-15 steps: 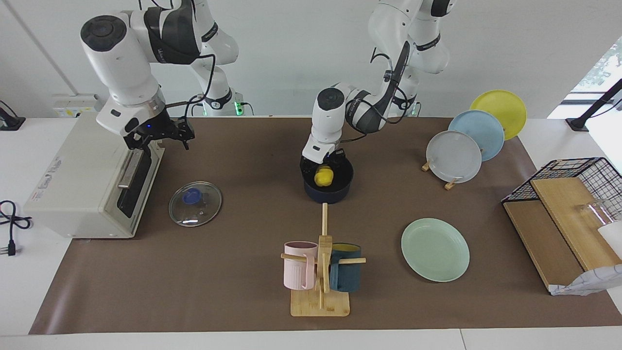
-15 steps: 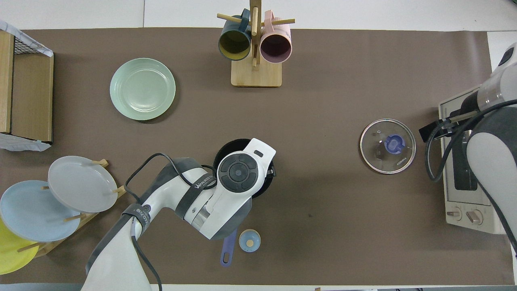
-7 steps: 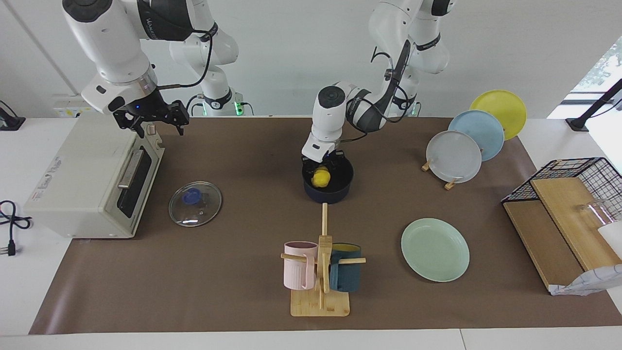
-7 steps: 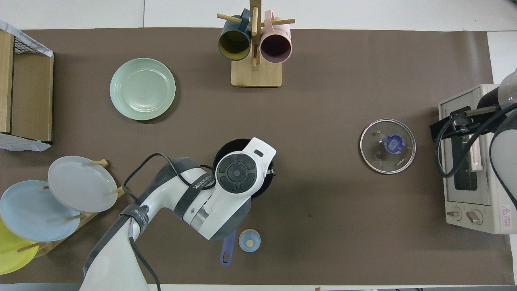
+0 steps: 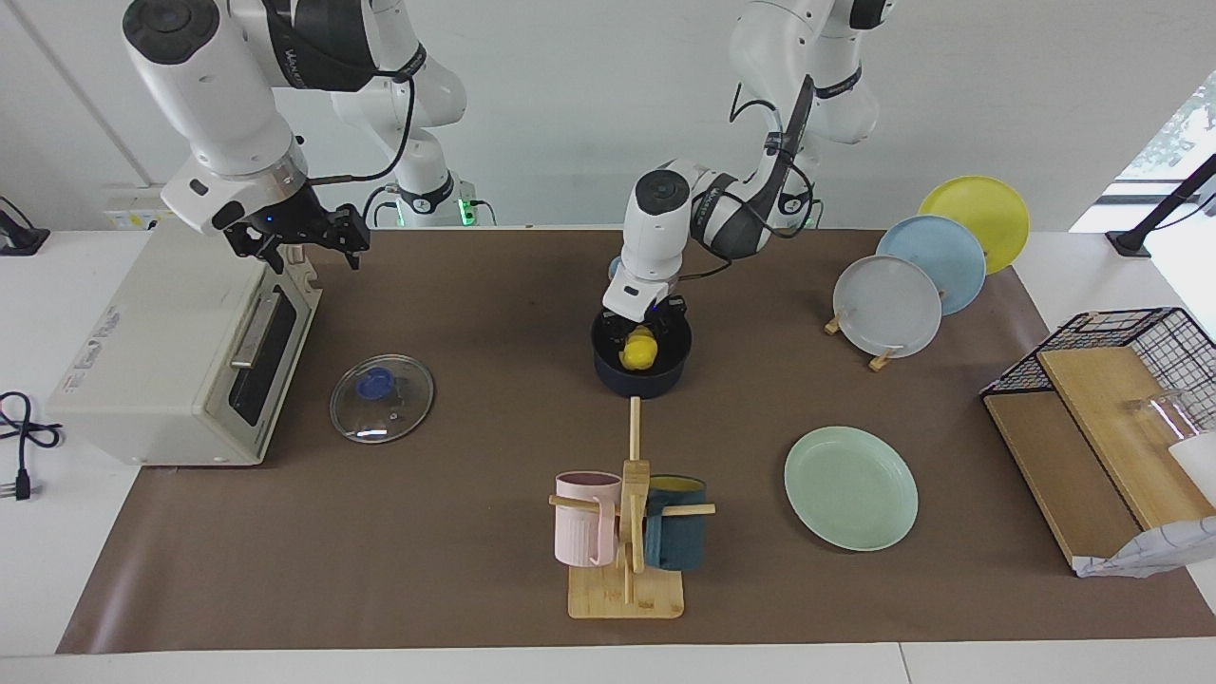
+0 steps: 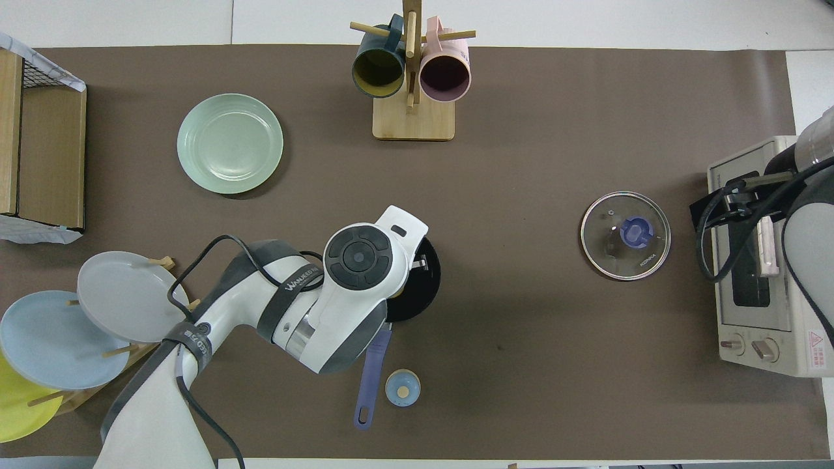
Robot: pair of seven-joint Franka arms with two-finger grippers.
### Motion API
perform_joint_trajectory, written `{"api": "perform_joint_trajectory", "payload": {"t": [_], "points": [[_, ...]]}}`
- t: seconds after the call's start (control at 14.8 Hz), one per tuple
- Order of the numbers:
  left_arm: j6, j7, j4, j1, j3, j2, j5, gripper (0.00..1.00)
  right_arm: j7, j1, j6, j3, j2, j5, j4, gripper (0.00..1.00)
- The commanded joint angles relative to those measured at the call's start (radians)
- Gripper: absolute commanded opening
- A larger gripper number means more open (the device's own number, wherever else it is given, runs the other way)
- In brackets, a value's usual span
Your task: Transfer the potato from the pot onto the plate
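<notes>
The yellow potato [image 5: 639, 350] sits at the mouth of the navy pot [image 5: 642, 378] in the middle of the mat. My left gripper [image 5: 642, 334] reaches down into the pot and is shut on the potato. In the overhead view the left hand covers the potato; only part of the pot [image 6: 418, 286] and its blue handle [image 6: 369, 378] show. The mint-green plate [image 5: 850, 487] lies flat and bare, farther from the robots than the pot, toward the left arm's end; it also shows in the overhead view [image 6: 230, 143]. My right gripper [image 5: 304, 242] hangs open over the toaster oven [image 5: 171, 351].
A glass lid [image 5: 382, 397] lies beside the oven. A mug rack [image 5: 627, 532] with pink and teal mugs stands farther out than the pot. A stand with grey-white, blue and yellow plates [image 5: 888, 306] and a wire basket [image 5: 1130, 342] are at the left arm's end. A small blue disc [image 6: 402, 387] lies by the pot's handle.
My left gripper has shifted a little toward the left arm's end with the potato. My right gripper has risen a little, still above the oven's top.
</notes>
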Motion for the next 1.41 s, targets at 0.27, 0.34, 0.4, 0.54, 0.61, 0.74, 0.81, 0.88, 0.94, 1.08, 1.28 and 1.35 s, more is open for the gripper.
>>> {"api": "perform_joint_trajectory", "payload": {"t": [0.27, 0.34, 0.4, 0.54, 0.61, 0.74, 0.81, 0.88, 0.94, 1.08, 1.28, 1.35], "points": [[-0.297, 0.118, 0.202, 0.139, -0.004, -0.078, -0.044, 0.00, 0.019, -0.012, 0.011, -0.004, -0.076, 0.015, -0.068, 1.00], [-0.338, 0.163, 0.256, 0.169, 0.000, -0.075, -0.066, 0.00, 0.019, -0.013, 0.024, -0.004, -0.074, 0.015, -0.068, 1.00], [-0.390, 0.209, 0.314, 0.214, 0.001, -0.066, -0.077, 0.00, 0.019, -0.015, 0.028, -0.004, -0.071, 0.015, -0.068, 1.00], [-0.472, 0.304, 0.435, 0.310, 0.000, -0.008, -0.096, 0.00, 0.019, -0.027, 0.037, -0.004, -0.067, 0.015, -0.067, 1.00], [-0.486, 0.353, 0.486, 0.361, -0.002, 0.015, -0.098, 0.00, 0.019, -0.028, 0.046, -0.003, -0.065, 0.013, -0.064, 1.00], [-0.472, 0.428, 0.506, 0.436, -0.004, 0.040, -0.097, 0.00, 0.019, -0.032, 0.046, 0.000, -0.053, 0.007, -0.055, 1.00], [-0.464, 0.480, 0.509, 0.470, -0.002, 0.050, -0.097, 0.00, 0.019, -0.032, 0.046, 0.000, -0.048, 0.004, -0.046, 1.00], [-0.443, 0.520, 0.518, 0.490, 0.000, 0.076, -0.092, 0.00, 0.019, -0.033, 0.043, 0.000, -0.042, 0.004, -0.039, 1.00], [-0.405, 0.537, 0.528, 0.498, 0.003, 0.119, -0.086, 0.00, 0.017, -0.042, 0.040, 0.005, -0.038, 0.004, -0.032, 1.00], [-0.322, 0.594, 0.534, 0.550, 0.003, 0.179, -0.069, 0.00, 0.016, -0.047, 0.035, 0.004, -0.036, 0.018, -0.032, 1.00], [-0.230, 0.640, 0.529, 0.564, 0.004, 0.259, -0.026, 0.00, 0.016, -0.045, 0.043, 0.000, -0.036, 0.018, -0.032, 1.00], [-0.211, 0.645, 0.529, 0.572, 0.004, 0.286, -0.017, 0.00, 0.017, -0.042, 0.045, 0.000, -0.036, 0.019, -0.035, 1.00]]}}
